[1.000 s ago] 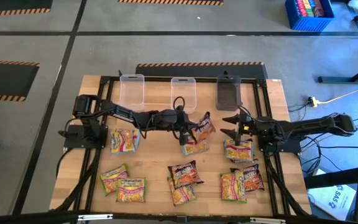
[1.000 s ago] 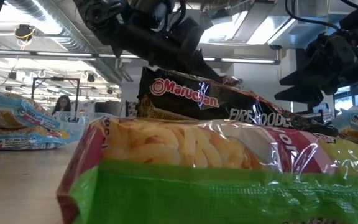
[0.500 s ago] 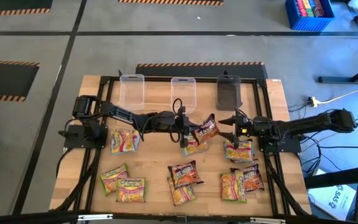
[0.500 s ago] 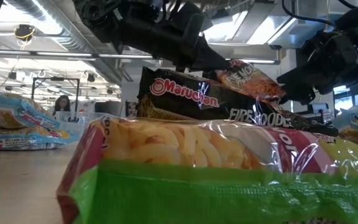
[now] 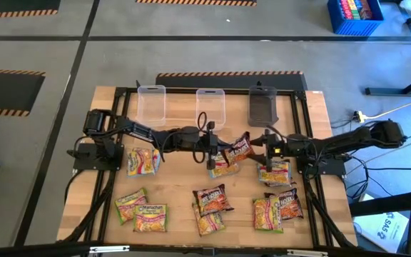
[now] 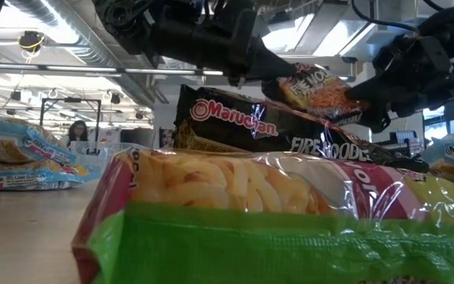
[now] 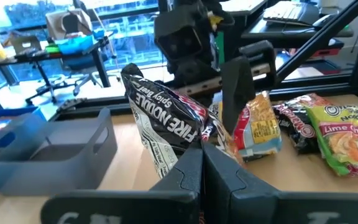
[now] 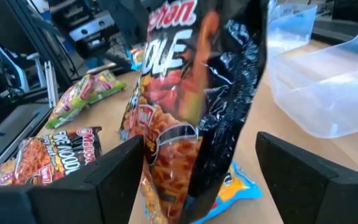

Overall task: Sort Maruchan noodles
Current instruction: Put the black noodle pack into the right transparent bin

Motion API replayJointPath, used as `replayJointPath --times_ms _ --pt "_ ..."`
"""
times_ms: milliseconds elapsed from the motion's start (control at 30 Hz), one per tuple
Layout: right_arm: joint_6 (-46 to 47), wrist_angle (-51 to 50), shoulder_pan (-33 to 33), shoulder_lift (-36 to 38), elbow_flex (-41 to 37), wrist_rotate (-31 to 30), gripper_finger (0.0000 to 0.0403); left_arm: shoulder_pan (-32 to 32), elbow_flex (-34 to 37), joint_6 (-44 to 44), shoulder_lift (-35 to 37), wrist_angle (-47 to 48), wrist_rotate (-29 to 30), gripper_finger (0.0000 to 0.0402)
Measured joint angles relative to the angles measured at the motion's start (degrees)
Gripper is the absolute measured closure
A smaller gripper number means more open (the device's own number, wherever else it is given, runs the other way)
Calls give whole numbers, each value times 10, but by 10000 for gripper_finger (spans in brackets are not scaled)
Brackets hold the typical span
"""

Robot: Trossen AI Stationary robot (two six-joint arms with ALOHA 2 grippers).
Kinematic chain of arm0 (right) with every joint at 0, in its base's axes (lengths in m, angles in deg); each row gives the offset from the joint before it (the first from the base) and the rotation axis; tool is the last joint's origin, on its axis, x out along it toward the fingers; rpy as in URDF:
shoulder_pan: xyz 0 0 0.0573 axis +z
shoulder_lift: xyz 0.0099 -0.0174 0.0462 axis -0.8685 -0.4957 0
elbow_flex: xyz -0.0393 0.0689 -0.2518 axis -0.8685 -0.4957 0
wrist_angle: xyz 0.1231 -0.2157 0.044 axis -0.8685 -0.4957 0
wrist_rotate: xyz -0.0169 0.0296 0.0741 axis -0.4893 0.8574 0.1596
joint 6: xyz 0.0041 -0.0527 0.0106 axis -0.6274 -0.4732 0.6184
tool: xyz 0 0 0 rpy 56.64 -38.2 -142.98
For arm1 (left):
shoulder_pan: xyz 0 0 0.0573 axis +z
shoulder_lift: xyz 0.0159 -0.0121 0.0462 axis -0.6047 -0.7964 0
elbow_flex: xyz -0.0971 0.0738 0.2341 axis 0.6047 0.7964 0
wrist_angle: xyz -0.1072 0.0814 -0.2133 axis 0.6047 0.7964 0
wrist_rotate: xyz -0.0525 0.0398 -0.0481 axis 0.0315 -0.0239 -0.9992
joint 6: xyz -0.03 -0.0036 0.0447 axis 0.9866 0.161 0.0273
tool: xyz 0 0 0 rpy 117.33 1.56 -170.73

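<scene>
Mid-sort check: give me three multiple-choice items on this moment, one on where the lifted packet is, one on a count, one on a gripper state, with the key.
1. Where is the dark Fire Noodle packet?
A. In the air between the two grippers
B. Inside the dark grey tub
C. Flat at the table's near edge

2. How many clear plastic tubs stand at the table's far edge?
A. One
B. Two
C. Four

3. How are the right gripper's fingers?
A. Shut on a yellow packet
B. Open, either side of the dark packet
C. Shut on nothing

Key: 1 A, the left gripper holds the packet up towards the right gripper, clear of the table in the low view. 2 B, two clear tubs stand beside the dark grey tub. 3 B, the right wrist view shows the fingers spread with the packet between them.
</scene>
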Motion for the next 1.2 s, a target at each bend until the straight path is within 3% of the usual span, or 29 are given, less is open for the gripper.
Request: replayJointPath --times_ms 200,300,467,567,633,933,1200 --pt "-22 0 0 -68 47 44 115 -1 0 -3 0 -8 -1 401" --pt "-39 0 0 -93 66 51 134 -1 0 3 0 -8 -1 401" --pt "-71 -4 0 -104 72 55 219 -1 0 49 0 -2 7 381" --pt "-91 -8 0 -103 72 50 277 3 0 84 7 14 10 348" --pt "-105 -9 0 -103 72 43 296 10 -1 109 17 28 5 320" --pt "-182 -18 0 -103 72 -1 295 50 -51 213 58 191 -107 207" --pt "-205 -6 0 -103 72 -11 290 61 -130 194 50 314 -102 170"
